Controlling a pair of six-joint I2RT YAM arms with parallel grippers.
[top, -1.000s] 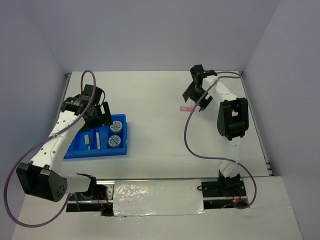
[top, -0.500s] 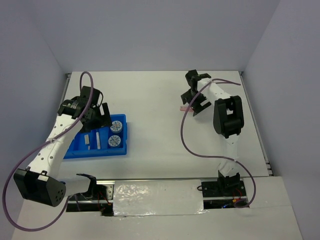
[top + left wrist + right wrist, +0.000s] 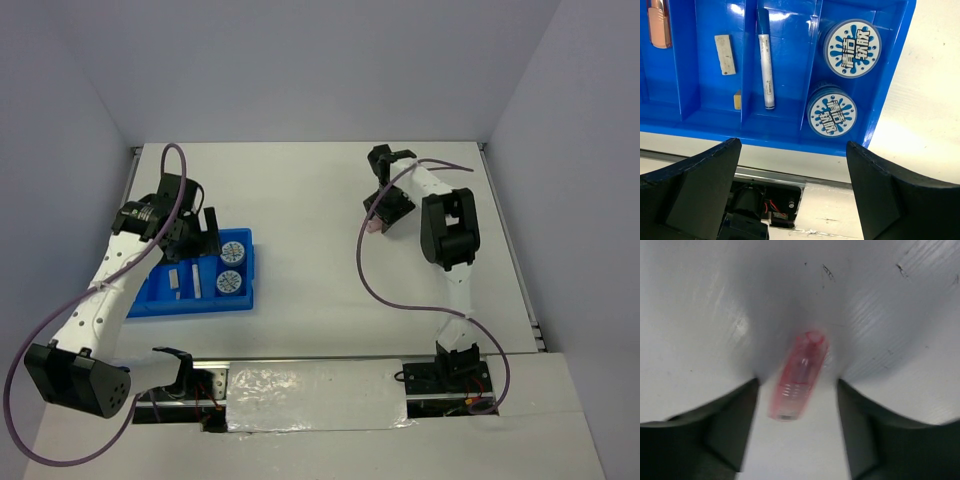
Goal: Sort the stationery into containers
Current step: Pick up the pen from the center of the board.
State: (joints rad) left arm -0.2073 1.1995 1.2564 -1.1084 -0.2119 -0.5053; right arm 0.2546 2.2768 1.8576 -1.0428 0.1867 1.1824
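Observation:
The blue tray (image 3: 190,308) lies at the left of the table. In the left wrist view its compartments (image 3: 785,135) hold two blue-and-white tubs (image 3: 852,47) (image 3: 832,110), a white pen (image 3: 766,65), a grey block (image 3: 725,54), a tan block (image 3: 737,99) and an orange stick (image 3: 659,25). My left gripper (image 3: 792,185) hangs open above the tray, holding nothing. A pink stick (image 3: 798,375) lies on the table at the back right. My right gripper (image 3: 797,430) is down over it, one finger (image 3: 720,430) on each side, with gaps still showing. The view is blurred.
White walls close in the table on the left, back and right. A metal rail and the arm bases (image 3: 445,375) run along the near edge. From above, the right gripper (image 3: 385,212) hides most of the pink stick (image 3: 374,227).
My right gripper has moved left and down onto the pink stick, and its jaws have narrowed around it. The left arm has shifted slightly, gripper still open over the tray.

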